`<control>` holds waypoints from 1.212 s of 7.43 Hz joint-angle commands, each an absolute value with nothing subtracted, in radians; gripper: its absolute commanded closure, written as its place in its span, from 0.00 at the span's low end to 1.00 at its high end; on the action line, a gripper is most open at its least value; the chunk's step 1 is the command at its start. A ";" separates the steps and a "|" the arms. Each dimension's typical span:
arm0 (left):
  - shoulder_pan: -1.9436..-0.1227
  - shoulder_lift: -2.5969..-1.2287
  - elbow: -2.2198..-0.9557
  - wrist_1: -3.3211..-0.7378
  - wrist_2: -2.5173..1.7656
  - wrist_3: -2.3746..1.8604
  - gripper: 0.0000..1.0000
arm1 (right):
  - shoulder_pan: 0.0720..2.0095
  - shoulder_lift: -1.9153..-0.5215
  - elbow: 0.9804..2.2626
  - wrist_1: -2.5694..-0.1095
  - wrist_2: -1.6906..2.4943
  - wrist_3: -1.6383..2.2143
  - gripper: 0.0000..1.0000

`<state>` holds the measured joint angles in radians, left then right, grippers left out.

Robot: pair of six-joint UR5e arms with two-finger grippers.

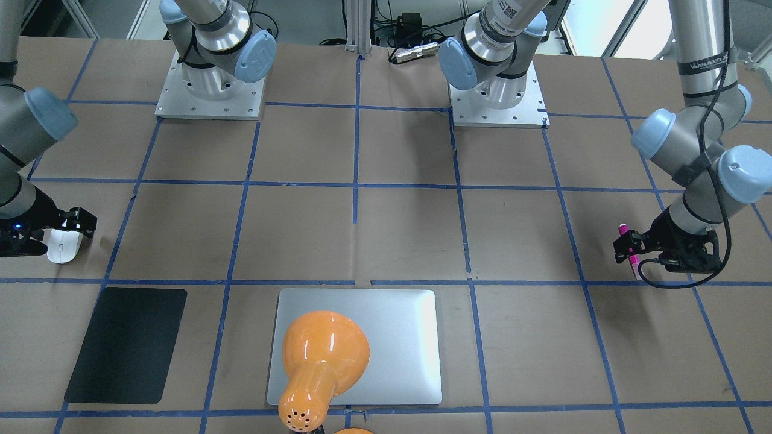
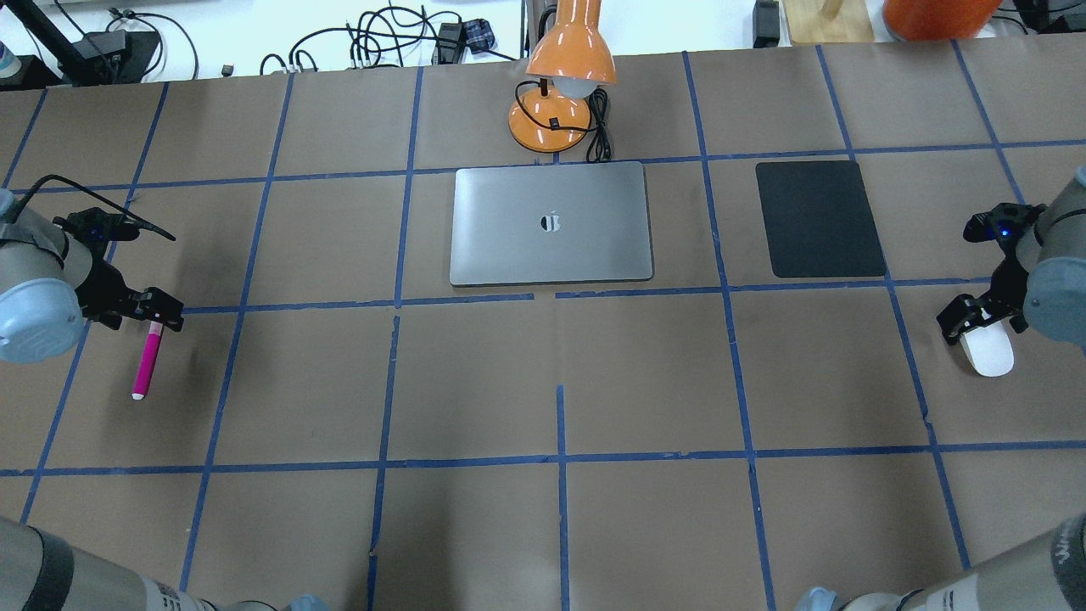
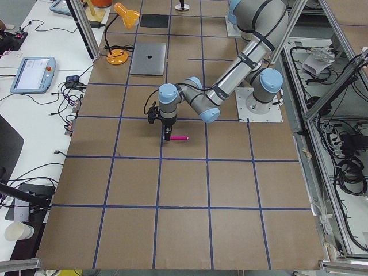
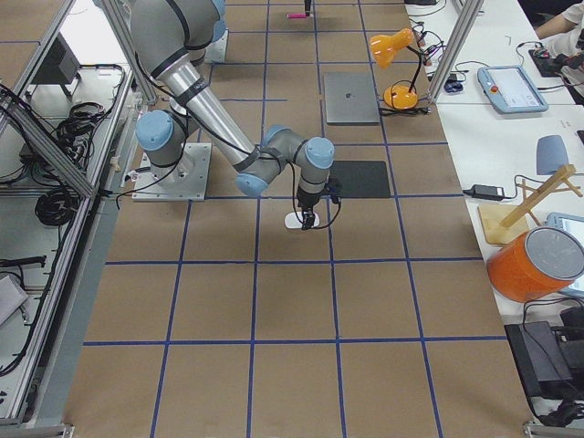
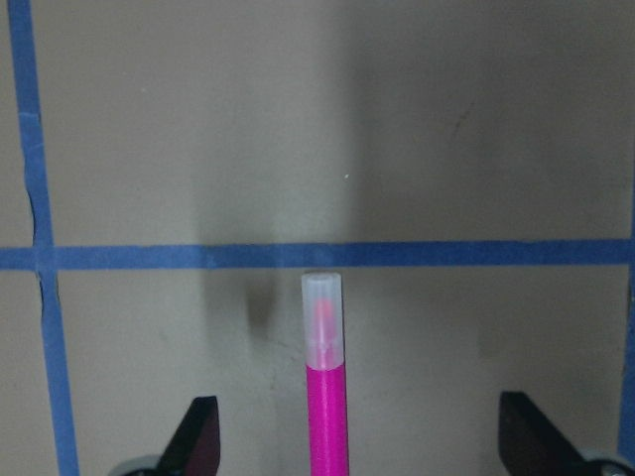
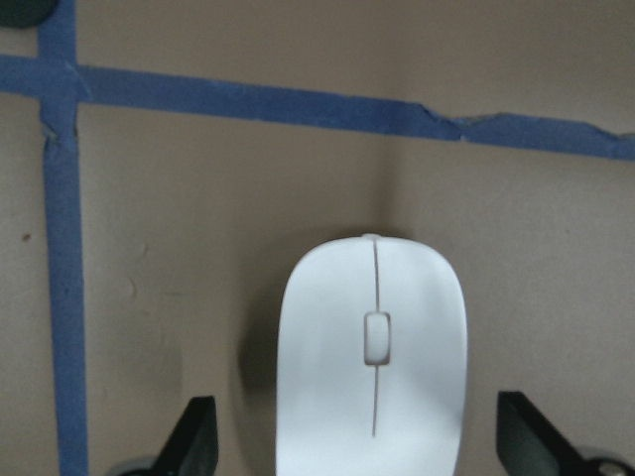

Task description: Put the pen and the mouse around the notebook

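The pink pen (image 2: 146,361) lies flat on the table at the far left, its pale end (image 5: 322,312) pointing away from the wrist camera. My left gripper (image 2: 158,319) stands open over its pale end, a finger on each side (image 5: 198,431) and clear of it. The white mouse (image 2: 989,353) rests on the table at the far right. My right gripper (image 2: 976,316) is open over the mouse's (image 6: 372,357) front half, with the fingers (image 6: 196,436) wide apart. The silver notebook (image 2: 551,222) lies closed at the middle back, far from both grippers.
An orange desk lamp (image 2: 564,76) stands just behind the notebook and covers part of it in the front-facing view (image 1: 322,355). A black mat (image 2: 819,219) lies to the notebook's right. Blue tape lines cross the brown table (image 2: 560,382).
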<state>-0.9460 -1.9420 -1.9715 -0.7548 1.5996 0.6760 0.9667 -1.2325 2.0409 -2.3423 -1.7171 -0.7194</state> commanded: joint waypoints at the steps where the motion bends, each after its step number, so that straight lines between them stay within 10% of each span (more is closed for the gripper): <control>1: -0.917 -1.959 -1.973 -0.749 1.592 0.684 0.03 | 0.966 -1.221 2.039 -2.341 -1.718 -0.730 0.00; 3: -0.917 -1.959 -1.973 -0.756 1.595 0.673 0.26 | 0.966 -1.221 2.037 -2.341 -1.715 -0.729 0.04; 9: -0.916 -1.962 -1.977 -0.759 1.600 0.675 0.34 | 0.977 -1.265 1.956 -2.257 -1.712 -0.690 0.94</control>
